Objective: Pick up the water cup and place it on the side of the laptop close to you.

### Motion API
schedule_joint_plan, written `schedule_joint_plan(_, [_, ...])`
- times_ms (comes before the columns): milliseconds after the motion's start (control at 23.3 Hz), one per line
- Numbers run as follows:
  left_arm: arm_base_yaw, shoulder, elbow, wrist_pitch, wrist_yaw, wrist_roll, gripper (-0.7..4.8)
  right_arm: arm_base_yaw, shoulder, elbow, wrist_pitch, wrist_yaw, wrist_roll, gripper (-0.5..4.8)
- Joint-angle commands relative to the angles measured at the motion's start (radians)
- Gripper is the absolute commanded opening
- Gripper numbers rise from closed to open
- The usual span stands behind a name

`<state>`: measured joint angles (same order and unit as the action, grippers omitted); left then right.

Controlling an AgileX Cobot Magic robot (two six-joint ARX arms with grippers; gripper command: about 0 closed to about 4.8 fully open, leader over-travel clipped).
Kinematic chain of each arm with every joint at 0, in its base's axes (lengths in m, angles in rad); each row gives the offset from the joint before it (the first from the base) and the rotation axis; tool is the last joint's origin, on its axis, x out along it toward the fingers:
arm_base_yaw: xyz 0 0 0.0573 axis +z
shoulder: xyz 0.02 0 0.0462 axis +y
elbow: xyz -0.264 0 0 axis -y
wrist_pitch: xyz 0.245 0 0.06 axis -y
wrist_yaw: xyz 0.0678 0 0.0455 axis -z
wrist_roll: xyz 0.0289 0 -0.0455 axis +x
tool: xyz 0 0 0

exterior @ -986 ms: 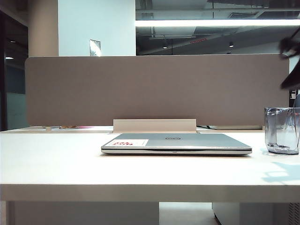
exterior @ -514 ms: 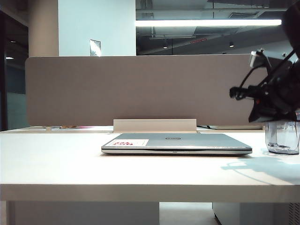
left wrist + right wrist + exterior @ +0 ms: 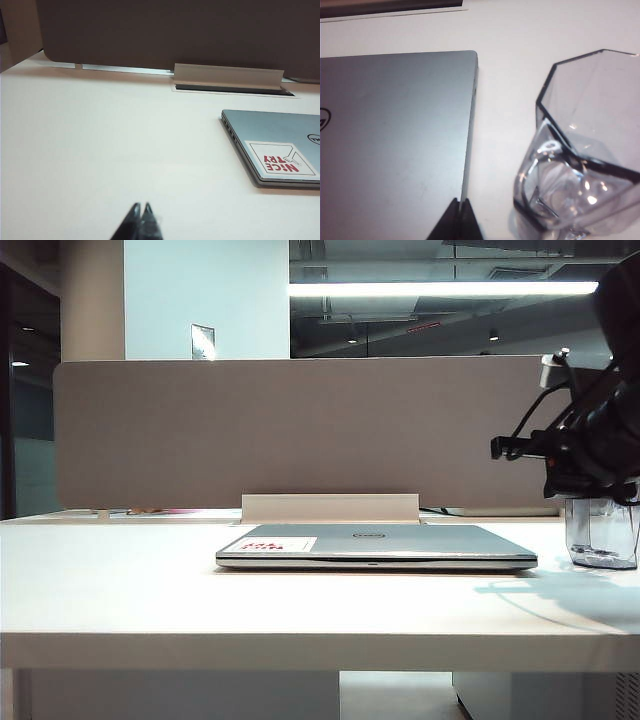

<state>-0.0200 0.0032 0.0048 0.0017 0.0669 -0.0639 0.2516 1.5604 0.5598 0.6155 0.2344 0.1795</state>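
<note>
**Right wrist view: cup sits just off the closed jaws, beside the laptop's edge**

The right wrist view looks down on the transparent grey-blue faceted plastic water cup, standing upright on the pale bench with its open rim facing the camera and its plain faceted wall turned toward the laptop side. The right gripper hangs above the side edge of the slim silver-grey laptop, its jaws pressed together with no gap and holding nothing. The cup lies off to one side of those jaws, across a strip of bare bench, so the coming move turns on a sideways shift toward the cup and on parting the jaws first.

In the exterior view the right gripper hovers just above the water cup, at the far right of the bench; the cup stands apart from the right end of the laptop. The laptop lies shut and flat, its long axis running left to right, front edge toward the camera. The cup's long axis is vertical.

The left wrist view shows the left gripper low over bare bench, jaws closed and empty, well apart from the laptop's stickered corner. The right arm is plainly the nearer one to the cup.
</note>
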Motion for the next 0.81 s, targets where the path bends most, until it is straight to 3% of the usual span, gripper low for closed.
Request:
schedule_joint_plan(43, [-0.002, 0.001, 0.003, 0.007, 0.001, 0.0, -0.06, 0.001, 0.023, 0.015, 0.024, 0.031, 0.004, -0.09])
schedule_joint_plan(814, [-0.002, 0.001, 0.003, 0.006, 0.027, 0.0, -0.06, -0.023, 0.047, 0.04, -0.051, 0.159, 0.003, -0.09])
